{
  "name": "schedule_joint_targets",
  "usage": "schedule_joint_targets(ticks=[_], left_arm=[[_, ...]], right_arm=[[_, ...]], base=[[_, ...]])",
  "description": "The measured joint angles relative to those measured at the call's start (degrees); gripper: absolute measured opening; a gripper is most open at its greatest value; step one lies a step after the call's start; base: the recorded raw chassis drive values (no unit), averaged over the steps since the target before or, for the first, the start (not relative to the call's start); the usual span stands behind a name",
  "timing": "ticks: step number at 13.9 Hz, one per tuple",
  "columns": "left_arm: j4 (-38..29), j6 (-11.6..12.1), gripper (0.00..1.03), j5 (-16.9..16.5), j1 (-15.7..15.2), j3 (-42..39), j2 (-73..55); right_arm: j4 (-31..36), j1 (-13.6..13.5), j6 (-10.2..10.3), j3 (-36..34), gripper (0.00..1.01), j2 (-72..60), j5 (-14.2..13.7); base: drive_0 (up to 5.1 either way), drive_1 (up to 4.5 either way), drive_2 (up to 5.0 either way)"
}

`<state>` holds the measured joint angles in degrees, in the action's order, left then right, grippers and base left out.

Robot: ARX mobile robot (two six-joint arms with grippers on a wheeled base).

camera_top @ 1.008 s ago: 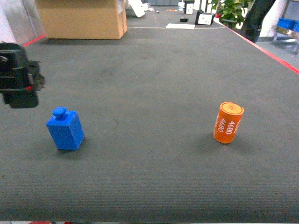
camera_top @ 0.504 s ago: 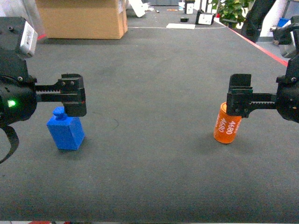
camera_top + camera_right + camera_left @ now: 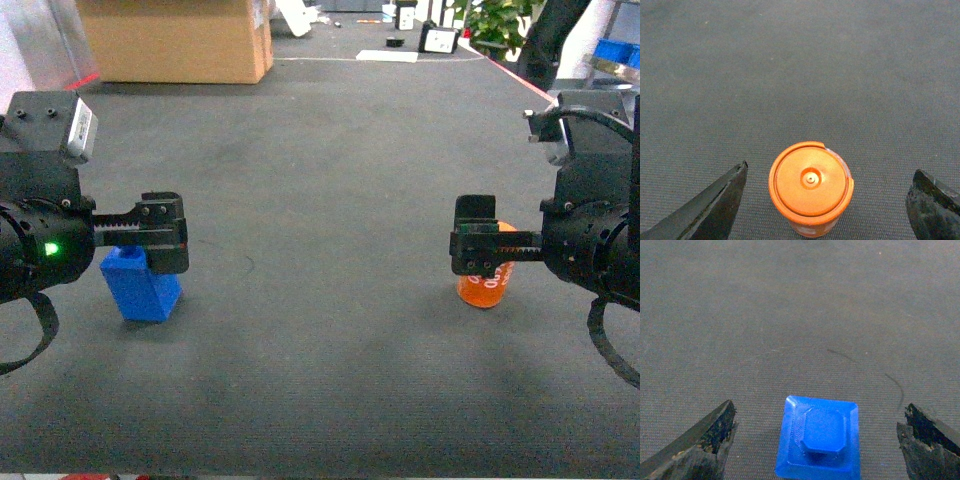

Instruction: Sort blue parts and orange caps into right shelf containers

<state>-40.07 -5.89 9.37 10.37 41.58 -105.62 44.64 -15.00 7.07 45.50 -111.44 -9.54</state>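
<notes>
A blue part (image 3: 140, 288), a block with a knob on top, stands on the dark mat at the left. My left gripper (image 3: 165, 238) hangs open just above it. In the left wrist view the blue part (image 3: 820, 437) lies between the two spread fingers of the left gripper (image 3: 819, 410), touching neither. An orange cap (image 3: 484, 286) with white digits stands upright at the right. My right gripper (image 3: 476, 242) is open over it, and the orange cap (image 3: 811, 182) sits between the wide-apart fingers of the right gripper (image 3: 830, 171). A sliver of a bright blue container (image 3: 618, 52) shows at the far upper right.
A large cardboard box (image 3: 175, 40) stands at the back left of the mat. Small black-and-white devices (image 3: 437, 38) and a green plant (image 3: 500, 20) are at the far end. A red line (image 3: 520, 80) marks the mat's right edge.
Both arms have come into view and lowered. The left gripper now covers the blue part's knob. The right gripper has shifted left and down over the orange cap.
</notes>
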Motion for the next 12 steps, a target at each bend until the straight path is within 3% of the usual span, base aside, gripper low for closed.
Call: schedule_joint_targets(ticks=[9, 12], left_arm=[[-1.29, -0.35, 0.98, -1.05, -0.46, 1.36, -7.48], [-0.76, -0.79, 0.98, -1.22, -0.85, 1.92, -8.79]], right_arm=[[-0.48, 0.07, 1.51, 3.61, 0.98, -7.56, -0.33], [-0.35, 0.07, 1.68, 4.68, 0.98, -9.29, -2.29]], base=[[0.0, 0.0, 0.0], [0.0, 0.0, 0.0]])
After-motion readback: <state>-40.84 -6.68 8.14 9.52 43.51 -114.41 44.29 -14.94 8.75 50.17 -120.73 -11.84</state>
